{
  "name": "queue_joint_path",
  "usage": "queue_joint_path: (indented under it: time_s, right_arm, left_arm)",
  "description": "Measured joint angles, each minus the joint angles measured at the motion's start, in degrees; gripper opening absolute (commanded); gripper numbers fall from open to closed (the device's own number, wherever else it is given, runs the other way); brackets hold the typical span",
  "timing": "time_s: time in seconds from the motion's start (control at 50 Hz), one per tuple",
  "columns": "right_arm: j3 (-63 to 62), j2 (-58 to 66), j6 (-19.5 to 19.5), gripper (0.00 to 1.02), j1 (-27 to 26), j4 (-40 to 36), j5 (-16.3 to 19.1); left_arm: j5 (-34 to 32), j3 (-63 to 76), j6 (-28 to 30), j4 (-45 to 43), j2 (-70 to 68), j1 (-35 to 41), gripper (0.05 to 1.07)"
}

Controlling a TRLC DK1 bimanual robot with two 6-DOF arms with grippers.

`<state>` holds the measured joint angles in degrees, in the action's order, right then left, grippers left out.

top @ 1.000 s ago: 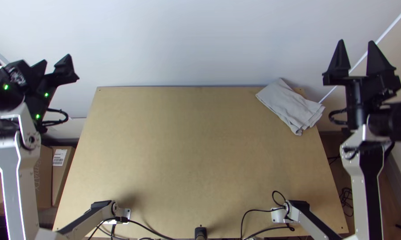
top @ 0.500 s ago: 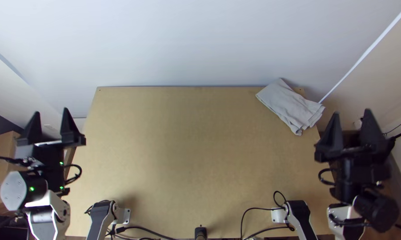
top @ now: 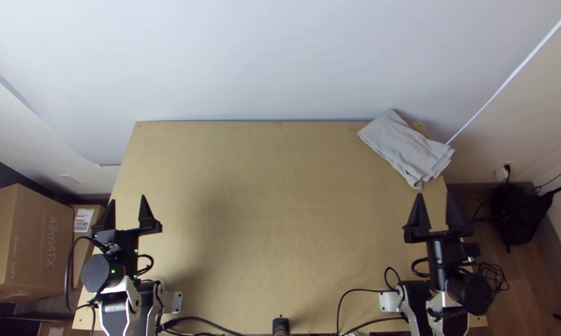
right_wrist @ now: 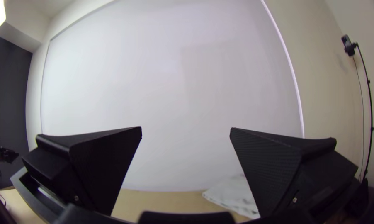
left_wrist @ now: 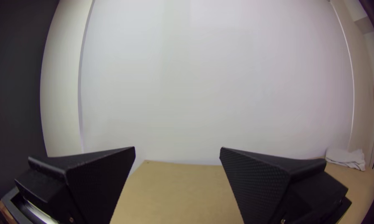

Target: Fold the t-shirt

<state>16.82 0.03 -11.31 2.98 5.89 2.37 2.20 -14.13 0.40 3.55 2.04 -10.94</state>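
- Top view: folded T-shirt (top: 406,148) lies at the far right corner of the tabletop (top: 262,186); long axis runs diagonally, far edge to right edge.
- Top view: left pincer (top: 128,198) set wide, well apart from T-shirt; right pincer (top: 435,193) set wide, on T-shirt's near side, apart.
- Left wrist view: T-shirt lies well beyond left pincer (left_wrist: 177,147).
- Right wrist view: one finger of right pincer (right_wrist: 186,128) partly hides T-shirt.

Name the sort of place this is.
Probably a robotics workroom or lab: a left arm and a right arm stand at a wooden table that has a grey cloth lying on it, with a cardboard box off to the side.
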Motion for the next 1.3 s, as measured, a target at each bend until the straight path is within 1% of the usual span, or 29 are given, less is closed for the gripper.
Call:
queue_joint_path:
  time_s: [0.1, 0.18, 0.26, 0.34, 0.4, 0.44, 0.5, 0.56, 0.62, 0.7, 1.3]
  right_arm:
    - [-5.2, 0.0, -3.2, 0.98, 0.4, -0.1, 0.0]
    - [-8.8, 0.0, -4.6, 0.98, 1.6, -0.3, 0.0]
    - [-11.5, 0.0, -5.0, 0.98, 2.6, -1.1, 0.0]
    - [-12.9, 0.0, -5.7, 0.98, 3.5, -3.6, 0.0]
    - [-13.2, 0.0, -6.1, 0.98, 4.0, -7.0, 0.0]
    - [-13.2, 0.0, -6.3, 0.98, 4.1, -9.0, 0.0]
    - [-13.1, -0.1, -5.9, 0.98, 3.9, -11.8, 0.0]
    - [-13.1, 0.0, -3.6, 0.98, 2.6, -14.6, 0.0]
    - [-13.1, 0.0, -1.9, 0.98, 1.1, -15.4, -0.2]
    - [-13.1, 0.0, -0.6, 0.98, 0.0, -15.5, -0.3]
    - [-13.1, 0.0, 0.0, 0.98, -0.1, -15.5, -0.4]
  left_arm:
    - [-0.1, 3.3, -0.9, 0.3, -1.4, 0.7, 1.03]
    - [0.0, 5.7, -1.3, -0.7, -1.6, 0.9, 1.03]
    - [0.0, 8.9, -1.3, -4.0, -1.7, 1.2, 1.03]
    - [0.0, 11.5, -2.0, -7.5, -1.7, 1.3, 1.03]
    - [0.0, 11.8, -2.1, -7.6, -1.7, 1.0, 1.03]
    - [0.0, 11.8, -2.1, -6.3, -1.9, 0.6, 1.03]
    - [-0.2, 11.8, -1.9, -4.7, -1.9, -0.1, 1.03]
    - [-0.2, 11.8, -1.9, -4.6, -1.8, -0.7, 1.03]
    - [-0.2, 11.8, -1.9, -4.6, -1.8, -0.9, 1.03]
    - [-0.3, 11.8, -1.8, -4.6, -1.8, -0.9, 1.03]
    - [-0.5, 11.8, -1.9, -4.6, -1.8, -1.0, 1.03]
